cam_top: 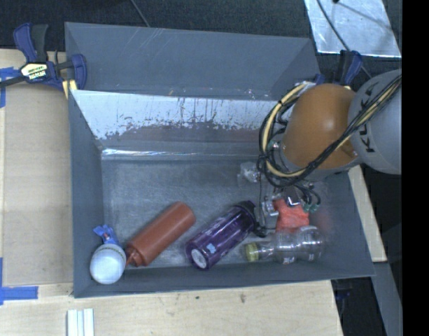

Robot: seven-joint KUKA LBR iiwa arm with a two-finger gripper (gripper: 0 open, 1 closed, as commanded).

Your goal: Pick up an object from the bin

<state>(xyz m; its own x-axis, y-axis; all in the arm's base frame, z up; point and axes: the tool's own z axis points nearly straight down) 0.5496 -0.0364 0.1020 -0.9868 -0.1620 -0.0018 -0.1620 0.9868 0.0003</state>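
Red piece at the lower right of the bin, with the gripper low just beside it.

You have a small red thing on the bin floor, partly hidden under the robot's wrist. It lies between the cap end of a purple bottle and a clear bottle that lies along the front wall. The gripper hangs at its left edge, near the purple cap, and you cannot tell whether it is open or closed. The red piece is probably light and possibly soft, but too little shows to be sure of its shape. A hold from above across its middle looks best. Both bottles are round and likely slick, so either may roll if nudged. A brown bottle and a white bottle with a blue top lie well apart to the left.
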